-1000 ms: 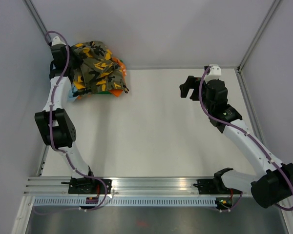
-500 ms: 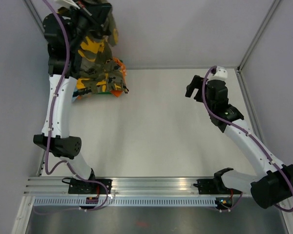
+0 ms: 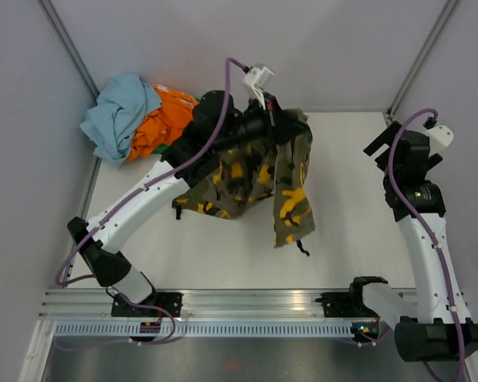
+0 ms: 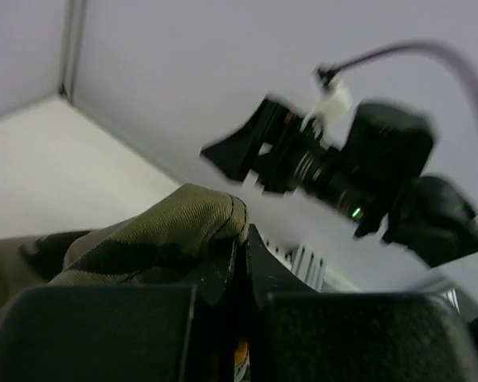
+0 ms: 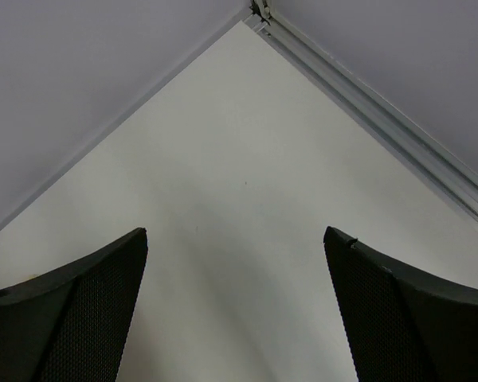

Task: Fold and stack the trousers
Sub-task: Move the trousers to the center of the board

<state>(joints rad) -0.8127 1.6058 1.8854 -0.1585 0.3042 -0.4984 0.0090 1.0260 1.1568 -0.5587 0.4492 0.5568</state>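
My left gripper (image 4: 240, 274) clamps the olive-orange camouflage cloth trousers (image 3: 255, 179) at 12 o'clock, right gripper (image 5: 235, 237) wide; I'd lay them flat slowly.

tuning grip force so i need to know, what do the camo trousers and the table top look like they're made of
The trousers: woven cloth, probably cotton or a cotton blend, matte. The left wrist view shows a fine weave, and they hang in soft folds. The table: a hard, smooth off-white board, perhaps laminate or painted, flat and even with only a faint sheen.
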